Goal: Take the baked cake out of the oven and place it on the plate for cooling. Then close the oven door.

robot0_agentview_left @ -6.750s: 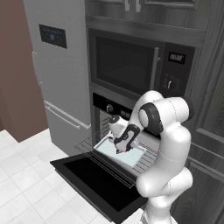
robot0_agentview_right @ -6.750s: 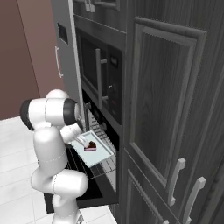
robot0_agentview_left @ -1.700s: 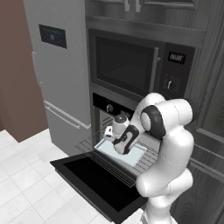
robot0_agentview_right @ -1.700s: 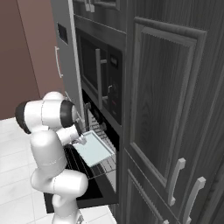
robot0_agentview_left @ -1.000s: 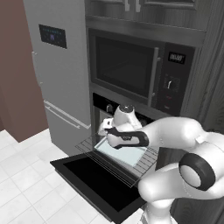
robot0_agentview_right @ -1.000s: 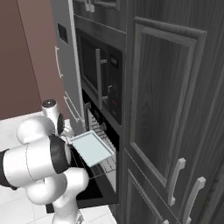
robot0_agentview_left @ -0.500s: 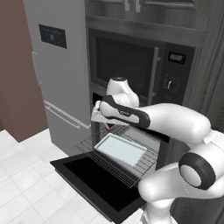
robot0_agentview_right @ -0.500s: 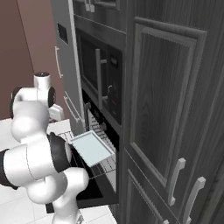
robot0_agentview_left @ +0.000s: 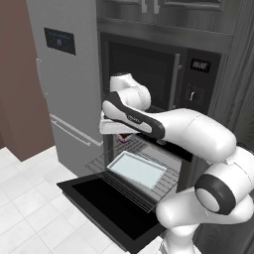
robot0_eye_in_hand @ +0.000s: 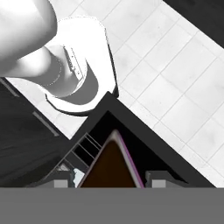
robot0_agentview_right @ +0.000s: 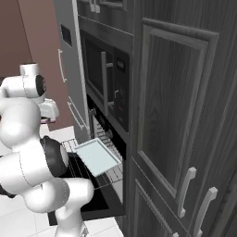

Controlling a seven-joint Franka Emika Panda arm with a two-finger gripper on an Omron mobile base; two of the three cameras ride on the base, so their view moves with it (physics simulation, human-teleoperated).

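The cake [robot0_eye_in_hand: 113,168] sat between the jaws of the gripper [robot0_eye_in_hand: 107,178] at the bottom centre of the hand view, gripped by its sides for carrying. It hung clear above the open oven door [robot0_agentview_left: 106,202], left of the tray [robot0_agentview_left: 137,168] on the rack [robot0_agentview_left: 166,181].
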